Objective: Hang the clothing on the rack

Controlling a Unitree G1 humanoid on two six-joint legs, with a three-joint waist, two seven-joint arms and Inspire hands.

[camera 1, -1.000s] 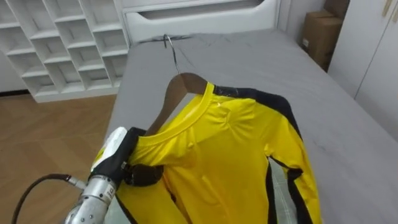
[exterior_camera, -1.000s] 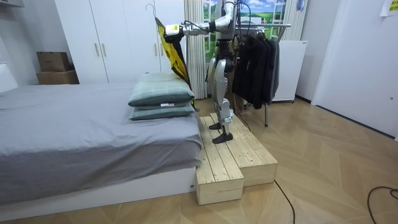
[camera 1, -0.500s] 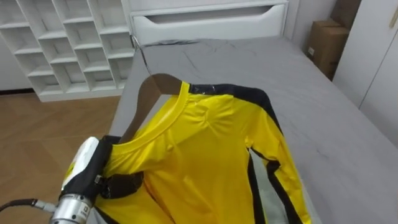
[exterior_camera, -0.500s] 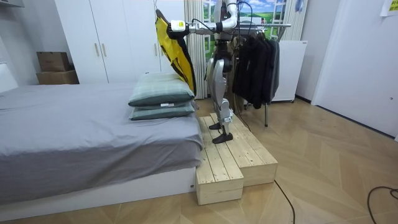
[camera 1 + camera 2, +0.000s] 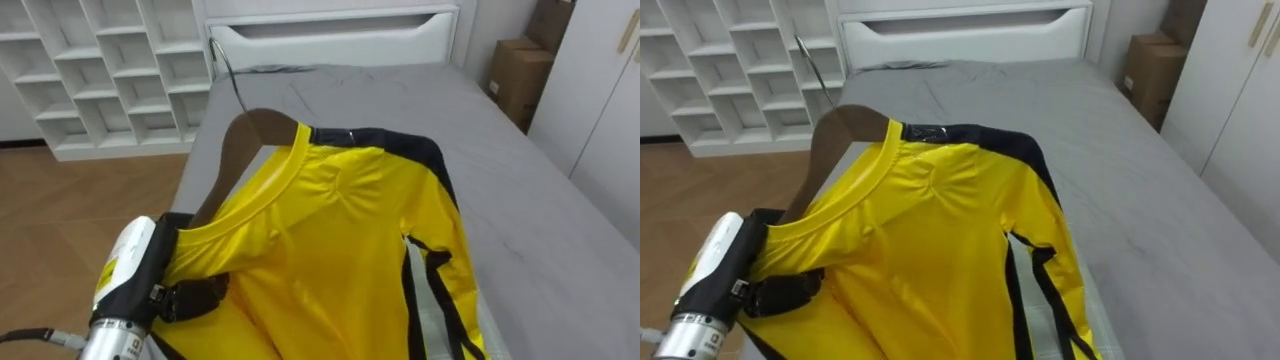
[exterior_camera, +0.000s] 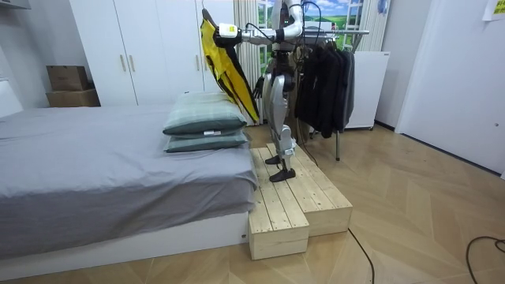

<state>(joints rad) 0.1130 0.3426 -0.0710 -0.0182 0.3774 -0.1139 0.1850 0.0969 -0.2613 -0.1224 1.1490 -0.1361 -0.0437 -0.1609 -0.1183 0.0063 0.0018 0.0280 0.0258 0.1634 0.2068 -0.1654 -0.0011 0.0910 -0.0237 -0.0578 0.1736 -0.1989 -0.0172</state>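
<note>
Bedroom: the grey bed (image 5: 520,190) runs up the frame to a white headboard (image 5: 330,35). White cubby shelves (image 5: 90,70) are at upper left, a cardboard box (image 5: 520,75) at upper right, and a strip of wooden floor (image 5: 70,210) down the left edge. In the eye views, the yellow shirt (image 5: 330,240) with black trim sits on a wooden hanger (image 5: 250,130), held tilted over the bed. The metal hook (image 5: 225,65) points toward the headboard, touching nothing. The left hand (image 5: 190,295) enters from lower left, dark fingers (image 5: 205,293) clenched on the shirt's shoulder where it covers the hanger's low end. I cannot tell whether they also close on the wood beneath. The shirt's lower body and sleeve run off the bottom edge. The room view adds what the eye views lack. The robot stands upright on a stepped wooden platform (image 6: 292,205) at the foot of the bed, arm stretched level toward the room view's left. The shirt hangs free in the air above and behind two stacked pillows (image 6: 205,118), in front of white wardrobe doors (image 6: 150,47). A clothes rack (image 6: 335,71) of dark garments stands just behind the robot on the room view's right. Open bed surface lies beyond the pillows, and open floor lies right of the platform.
</note>
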